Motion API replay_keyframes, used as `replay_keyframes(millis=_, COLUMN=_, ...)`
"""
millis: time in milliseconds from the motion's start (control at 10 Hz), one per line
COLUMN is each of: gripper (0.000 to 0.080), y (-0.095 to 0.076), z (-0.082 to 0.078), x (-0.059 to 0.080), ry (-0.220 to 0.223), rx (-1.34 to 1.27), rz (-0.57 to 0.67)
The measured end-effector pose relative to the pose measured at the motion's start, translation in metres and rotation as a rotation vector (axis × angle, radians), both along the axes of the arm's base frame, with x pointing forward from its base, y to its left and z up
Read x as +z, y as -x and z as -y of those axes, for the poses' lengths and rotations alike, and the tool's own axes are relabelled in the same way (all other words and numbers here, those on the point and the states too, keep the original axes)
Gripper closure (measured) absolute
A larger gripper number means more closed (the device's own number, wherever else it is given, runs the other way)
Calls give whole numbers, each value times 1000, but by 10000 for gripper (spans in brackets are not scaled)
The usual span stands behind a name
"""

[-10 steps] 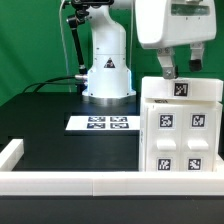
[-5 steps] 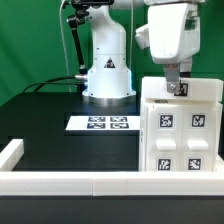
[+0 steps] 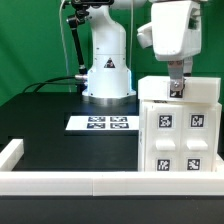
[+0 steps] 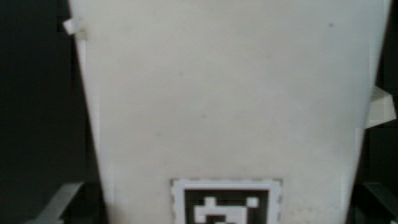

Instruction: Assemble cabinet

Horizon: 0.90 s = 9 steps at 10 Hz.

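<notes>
The white cabinet (image 3: 182, 135) stands at the exterior view's right, with two raised front panels that each carry two tags. A flat white top part (image 3: 203, 90) lies on it. My gripper (image 3: 177, 89) points straight down at the near-left part of that top and hides the tag there. In the wrist view the white part (image 4: 214, 100) fills the picture, with its tag (image 4: 226, 203) between my jaws. My gripper (image 4: 222, 208) has closed on the part; a dark finger (image 4: 64, 200) shows just beside the part's edge.
The marker board (image 3: 102, 123) lies on the black table in front of the white robot base (image 3: 107, 75). A low white wall (image 3: 70, 184) runs along the table's near edge, with a corner piece (image 3: 10, 151) at the exterior view's left.
My gripper has turned about its vertical axis and come down onto the cabinet's top, covering the tag there. The cabinet has shifted slightly left.
</notes>
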<state>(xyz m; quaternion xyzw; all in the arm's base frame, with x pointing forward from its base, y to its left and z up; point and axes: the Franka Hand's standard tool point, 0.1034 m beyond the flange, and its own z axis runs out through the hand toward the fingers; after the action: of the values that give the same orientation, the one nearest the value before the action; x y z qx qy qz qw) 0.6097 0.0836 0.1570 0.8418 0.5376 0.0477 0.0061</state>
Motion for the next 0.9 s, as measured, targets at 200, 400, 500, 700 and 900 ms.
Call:
replay_keyframes(millis=200, gripper=242, y=0, z=0, x=0, ry=-11, rx=-90, rz=-3)
replay_keyframes(millis=400, gripper=242, y=1, z=1, x=0, ry=-44, rx=-360, rz=6)
replay_keyframes(millis=500, gripper=241, y=1, z=0, x=0, ry=-53, rx=-440, rz=8)
replay_keyframes(millis=700, gripper=240, y=-1, z=0, x=0, ry=-84, rx=-662, rz=17)
replay_keyframes(millis=900, gripper=239, y=-3, z=-2, x=0, ry=-118, rx=-912, rz=21)
